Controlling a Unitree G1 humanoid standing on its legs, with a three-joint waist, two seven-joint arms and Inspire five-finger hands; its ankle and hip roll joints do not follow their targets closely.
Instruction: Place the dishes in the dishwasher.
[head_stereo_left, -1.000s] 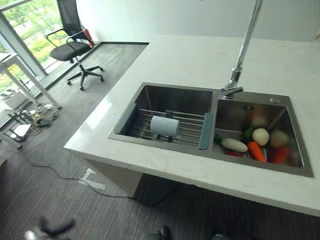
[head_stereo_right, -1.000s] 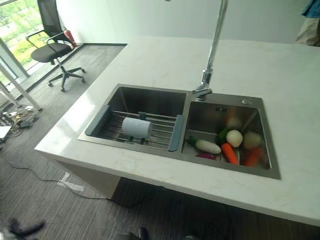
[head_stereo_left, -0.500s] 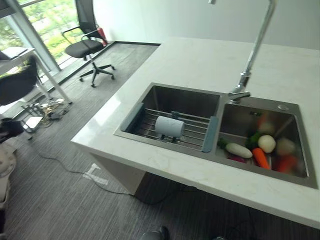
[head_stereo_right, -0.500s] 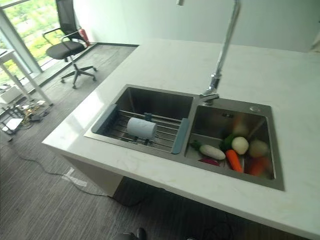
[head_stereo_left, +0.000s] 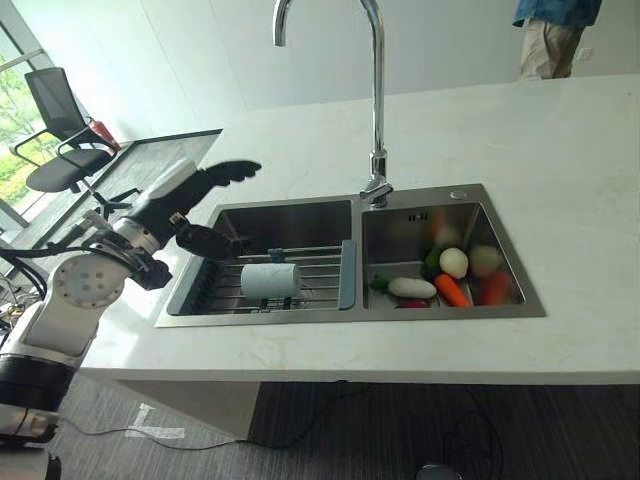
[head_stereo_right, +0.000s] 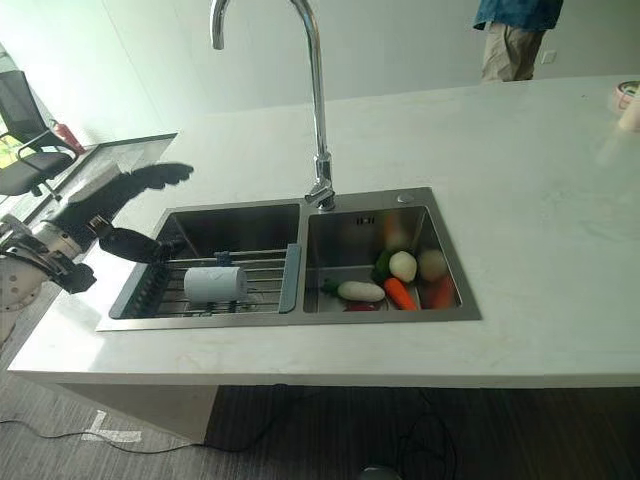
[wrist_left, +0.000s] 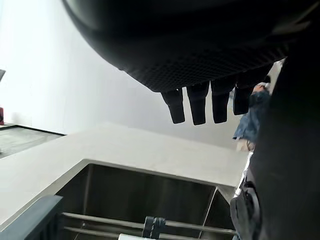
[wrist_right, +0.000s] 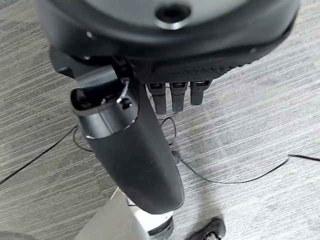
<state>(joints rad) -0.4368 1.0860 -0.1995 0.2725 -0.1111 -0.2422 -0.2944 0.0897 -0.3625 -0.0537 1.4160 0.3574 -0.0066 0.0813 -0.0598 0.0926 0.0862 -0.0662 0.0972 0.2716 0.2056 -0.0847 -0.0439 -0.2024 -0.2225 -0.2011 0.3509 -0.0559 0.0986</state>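
A: Left hand (head_stereo_left: 196, 205) hovers over the outer corner of the left basin of the sink (head_stereo_left: 320, 313), fingers straight and spread, holding nothing.

B: Right hand (wrist_right: 145, 150)?

A: Hangs above grey floor (wrist_right: 260, 140), fingers relaxed, empty.

B: Dish location?

A: White cup (head_stereo_left: 269, 281) lies on its side on the wire rack (head_stereo_left: 310, 272) in the left basin, apart from the hand. Vegetables (head_stereo_left: 445, 278) sit in the right basin. Faucet (head_stereo_left: 374, 95) rises between basins. A person (head_stereo_left: 553, 38) stands beyond the counter (head_stereo_left: 560, 150).
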